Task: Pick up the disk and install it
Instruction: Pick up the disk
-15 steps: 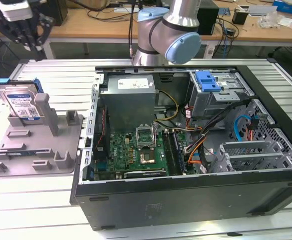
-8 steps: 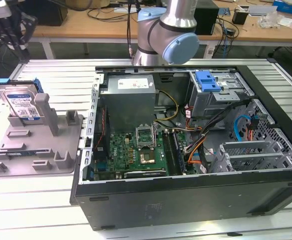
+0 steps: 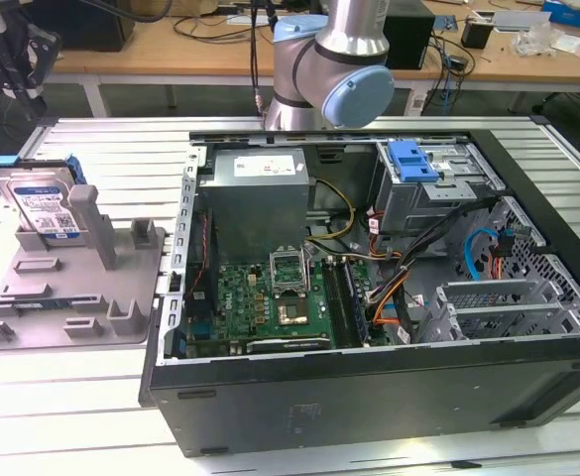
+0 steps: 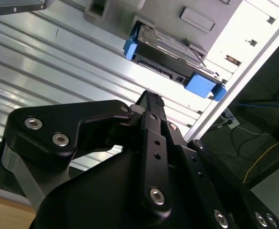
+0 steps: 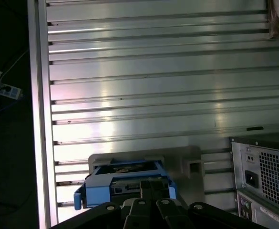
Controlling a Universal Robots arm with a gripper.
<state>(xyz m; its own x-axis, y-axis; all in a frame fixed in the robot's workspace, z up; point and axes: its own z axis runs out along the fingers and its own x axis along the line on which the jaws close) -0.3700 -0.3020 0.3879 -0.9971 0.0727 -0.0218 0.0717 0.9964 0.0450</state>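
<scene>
The disk [image 3: 42, 203] stands tilted in a grey holder [image 3: 81, 288] at the exterior view's left, on the slatted metal table [image 3: 101, 149] beside the open computer case [image 3: 369, 397]. At the top centre of the exterior view 2 arm joints [image 3: 334, 59] with blue caps rise behind the case. In both wrist views the gripper [image 4: 149, 98] [image 5: 153, 183] points toward the disk [image 4: 170, 45] [image 5: 125, 183] and hangs above the table, apart from the blue carrier. Its jaws look drawn narrow, tips together, holding nothing.
</scene>
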